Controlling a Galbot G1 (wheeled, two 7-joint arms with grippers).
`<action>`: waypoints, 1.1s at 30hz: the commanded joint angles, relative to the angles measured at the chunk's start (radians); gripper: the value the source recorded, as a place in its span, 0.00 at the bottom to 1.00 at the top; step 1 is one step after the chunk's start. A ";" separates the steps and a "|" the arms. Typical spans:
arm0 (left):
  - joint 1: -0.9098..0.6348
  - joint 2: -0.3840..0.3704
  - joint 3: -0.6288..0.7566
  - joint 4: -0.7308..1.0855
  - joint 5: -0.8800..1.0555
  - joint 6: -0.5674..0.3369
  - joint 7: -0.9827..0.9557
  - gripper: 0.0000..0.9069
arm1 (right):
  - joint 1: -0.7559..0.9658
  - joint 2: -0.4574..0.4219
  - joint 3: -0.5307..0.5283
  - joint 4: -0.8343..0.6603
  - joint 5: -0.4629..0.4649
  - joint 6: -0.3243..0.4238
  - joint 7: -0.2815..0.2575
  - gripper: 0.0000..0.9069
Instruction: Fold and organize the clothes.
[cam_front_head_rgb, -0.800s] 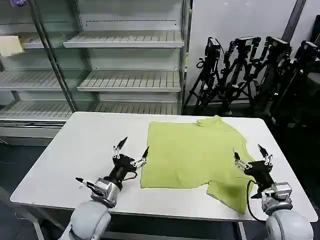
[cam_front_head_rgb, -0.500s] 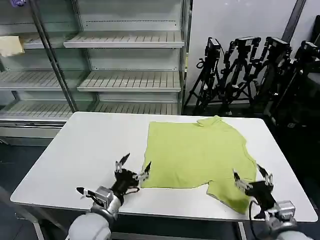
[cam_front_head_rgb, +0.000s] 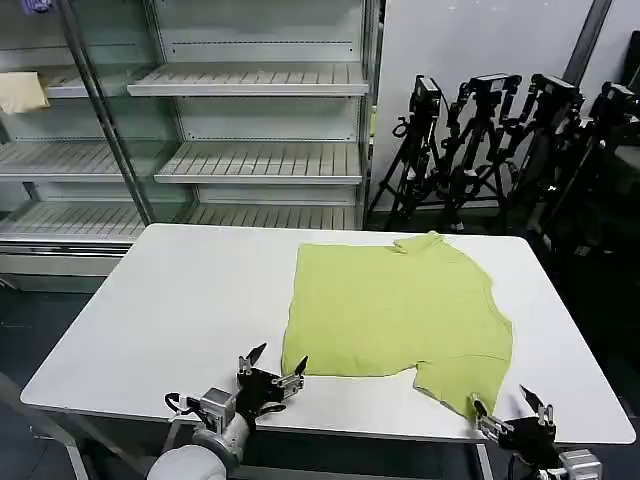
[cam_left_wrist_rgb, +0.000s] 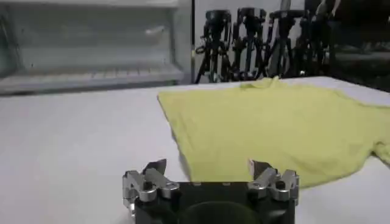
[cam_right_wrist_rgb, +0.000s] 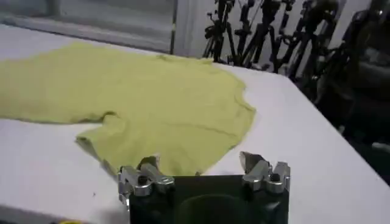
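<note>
Left gripper (cam_front_head_rgb: 273, 368): hovering at the near table edge, fingers spread apart, gripping nothing, sitting just beside the near left corner of the lime T-shirt (cam_front_head_rgb: 395, 310). In the left wrist view, gripper (cam_left_wrist_rgb: 208, 173) pointing at that hem, probably lined up for picking the corner.

Right gripper (cam_front_head_rgb: 511, 412): hanging at the near edge of the white table (cam_front_head_rgb: 180, 290), jaws parted and empty, just beside the near sleeve tip. In the right wrist view, gripper (cam_right_wrist_rgb: 200, 167) facing the sleeve and the T-shirt (cam_right_wrist_rgb: 158, 100) beyond.

T-shirt: lying flat toward the right half of the table, plain side up, near sleeve spread outward, far sleeve appearing tucked in, collar toward the right edge. Judged as unfolded, with both grippers flanking the near side for a likely two-point lift.

Behind the table: standing shelving (cam_front_head_rgb: 250, 120) and tripods (cam_front_head_rgb: 500, 140).
</note>
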 joint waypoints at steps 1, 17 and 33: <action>0.009 0.000 0.008 0.016 -0.026 0.027 -0.017 1.00 | -0.033 0.003 0.000 0.002 0.007 -0.008 0.001 1.00; -0.024 -0.006 0.038 0.063 -0.030 0.026 -0.056 0.01 | 0.031 -0.007 -0.054 -0.032 0.091 -0.115 -0.016 0.00; -0.059 0.001 0.040 0.024 -0.038 0.023 -0.036 0.01 | 0.148 -0.042 0.001 0.037 0.219 -0.055 -0.045 0.00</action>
